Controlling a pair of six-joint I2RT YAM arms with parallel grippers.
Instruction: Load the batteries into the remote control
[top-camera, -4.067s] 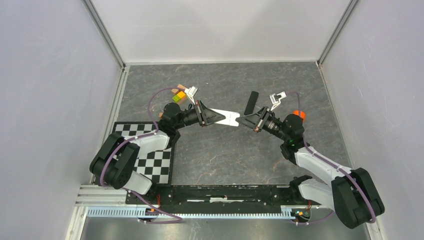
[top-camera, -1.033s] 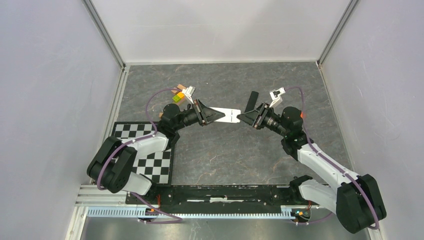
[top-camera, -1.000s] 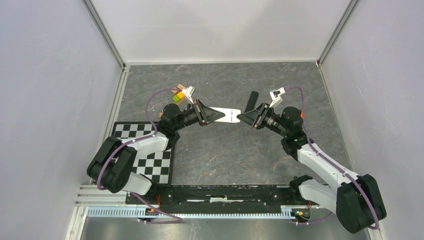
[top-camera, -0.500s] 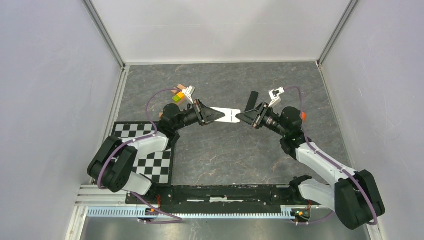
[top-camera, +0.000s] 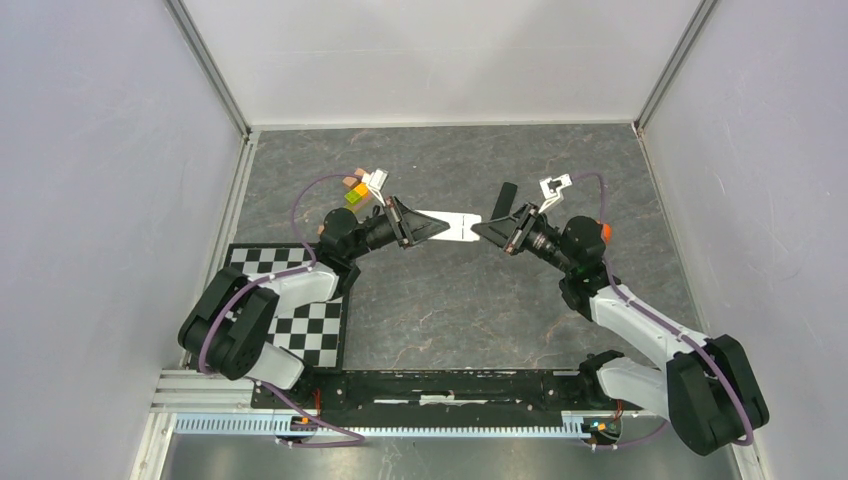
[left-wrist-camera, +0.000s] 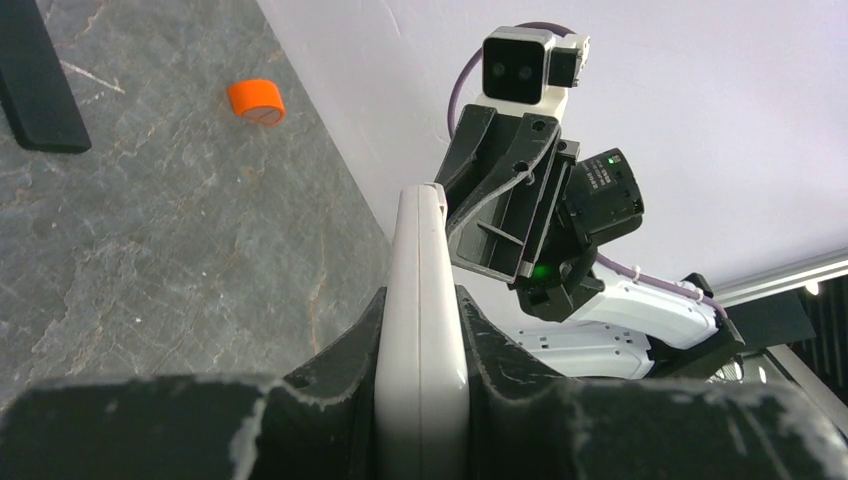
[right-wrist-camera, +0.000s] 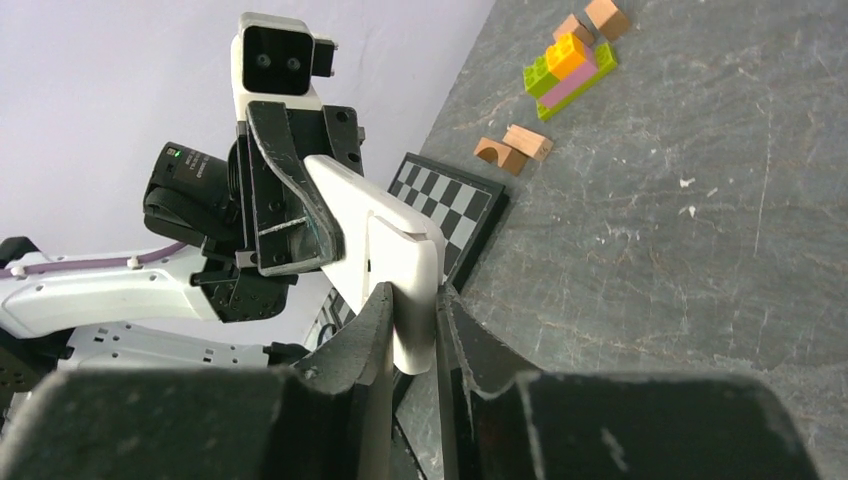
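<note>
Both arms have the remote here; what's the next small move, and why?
Probably the right gripper should ease its end piece off lengthwise while the left gripper holds: both are shut on the remote control in mid-air, and a step marks that piece, seemingly the battery cover.

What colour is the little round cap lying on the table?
The cap is bright orange, seen best in the left wrist view.
</note>
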